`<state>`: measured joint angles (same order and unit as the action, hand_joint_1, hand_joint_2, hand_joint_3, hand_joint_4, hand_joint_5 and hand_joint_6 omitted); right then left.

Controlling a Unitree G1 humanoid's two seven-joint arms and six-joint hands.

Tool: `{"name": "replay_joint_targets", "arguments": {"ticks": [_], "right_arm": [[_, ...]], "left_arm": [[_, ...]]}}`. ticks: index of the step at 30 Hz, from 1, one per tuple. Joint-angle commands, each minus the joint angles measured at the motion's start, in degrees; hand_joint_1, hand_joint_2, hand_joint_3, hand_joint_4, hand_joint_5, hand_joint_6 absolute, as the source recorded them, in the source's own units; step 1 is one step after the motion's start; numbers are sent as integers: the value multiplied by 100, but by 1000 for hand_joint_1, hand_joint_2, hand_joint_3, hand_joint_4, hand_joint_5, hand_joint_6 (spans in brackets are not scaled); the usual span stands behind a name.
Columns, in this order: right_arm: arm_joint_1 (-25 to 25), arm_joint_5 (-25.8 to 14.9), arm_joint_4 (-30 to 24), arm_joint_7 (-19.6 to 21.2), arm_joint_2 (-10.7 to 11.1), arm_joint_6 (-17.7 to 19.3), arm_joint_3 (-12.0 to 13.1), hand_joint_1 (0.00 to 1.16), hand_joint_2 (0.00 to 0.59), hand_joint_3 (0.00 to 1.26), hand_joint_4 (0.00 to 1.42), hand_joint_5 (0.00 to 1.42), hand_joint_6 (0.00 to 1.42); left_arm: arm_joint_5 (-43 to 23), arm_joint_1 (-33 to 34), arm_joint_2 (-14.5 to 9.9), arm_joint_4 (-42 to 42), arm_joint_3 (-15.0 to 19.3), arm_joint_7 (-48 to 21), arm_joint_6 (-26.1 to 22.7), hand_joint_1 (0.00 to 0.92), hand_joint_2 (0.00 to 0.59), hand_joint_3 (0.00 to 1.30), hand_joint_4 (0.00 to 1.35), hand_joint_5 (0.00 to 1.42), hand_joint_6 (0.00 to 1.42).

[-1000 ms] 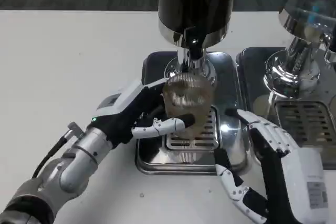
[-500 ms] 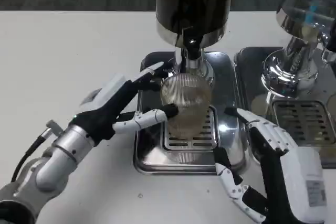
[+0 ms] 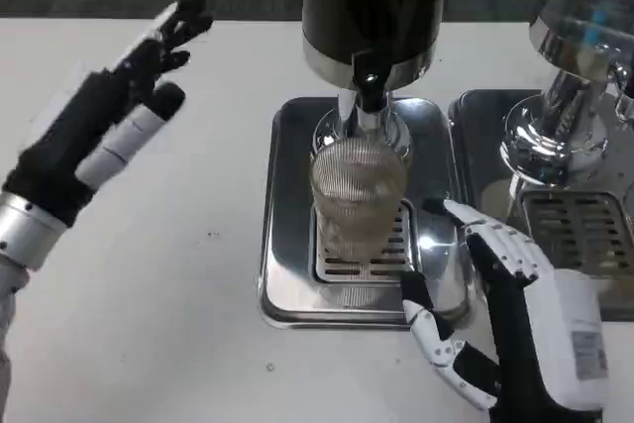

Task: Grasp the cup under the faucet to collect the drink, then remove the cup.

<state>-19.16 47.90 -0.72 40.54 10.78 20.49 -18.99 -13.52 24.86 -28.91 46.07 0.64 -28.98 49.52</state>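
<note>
Standing on the drip tray (image 3: pixel 287 274) grate at tabletop center, right under the faucet (image 3: pixel 369 96), the cup (image 3: pixel 359 195) is ribbed clear plastic w/ nothing inside — prob. light, thin-walled, squashy & slick, so wrap it mid-body, gently, not at the rim. Left robot hand (image 3: pixel 109 116) is spread, holding nothing, up at 10 o'clock, well apart from cup. Right robot hand (image 3: pixel 495 314) at 4 o'clock, near the cup but apart, fingers apart & empty.

An empty, pale brown clear ribbed cup (image 3: pixel 358 195) stands on a silver slotted tray (image 3: pixel 287 245); the counter (image 3: pixel 149 274) is white.
</note>
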Motion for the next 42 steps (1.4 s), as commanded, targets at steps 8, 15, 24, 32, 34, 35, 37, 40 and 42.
{"name": "replay_joint_targets", "arguments": {"ticks": [8, 15, 24, 32, 34, 35, 37, 40, 42], "right_arm": [[164, -169, 251, 53, -56, 151, -7, 425, 405, 309, 285, 288, 266], [166, -176, 330, 130, -100, 179, -1, 425, 405, 344, 285, 288, 253], [221, -149, 432, 271, -177, 152, -28, 425, 405, 348, 285, 288, 233], [259, -158, 524, 372, -196, 160, -50, 425, 405, 348, 285, 288, 232], [265, -152, 532, 390, -210, 155, -68, 425, 405, 348, 285, 288, 232], [271, -150, 536, 397, -215, 151, -73, 425, 405, 348, 285, 288, 232], [261, -137, 533, 420, -225, 145, -87, 425, 405, 348, 285, 288, 232], [257, -144, 537, 437, -223, 138, -91, 425, 405, 348, 285, 288, 232], [248, -149, 540, 460, -218, 139, -91, 425, 405, 348, 285, 288, 232]], "left_arm": [[-1679, 550, 179, -1361, 606, -2051, -2420, 0, 134, 389, 365, 319, 202], [-1819, 906, 373, -1731, 651, -2379, -3548, 0, 122, 393, 346, 349, 236], [-1773, 1489, 681, -1384, 582, -2988, -4740, 0, 114, 194, 154, 229, 150], [-1291, 1952, 927, -825, 407, -3171, -4785, 0, 113, 154, 99, 191, 124], [-1152, 2030, 1007, -655, 402, -3173, -4698, 0, 113, 154, 99, 190, 120], [-1091, 2064, 1044, -565, 398, -3175, -4667, 0, 113, 146, 99, 182, 112], [-984, 2119, 1103, -406, 381, -3196, -4622, 0, 105, 144, 93, 178, 108], [-804, 2195, 1177, -163, 335, -3235, -4527, 0, 102, 144, 90, 176, 102], [-659, 2217, 1219, 9, 301, -3248, -4414, 0, 101, 144, 80, 168, 94]]}}
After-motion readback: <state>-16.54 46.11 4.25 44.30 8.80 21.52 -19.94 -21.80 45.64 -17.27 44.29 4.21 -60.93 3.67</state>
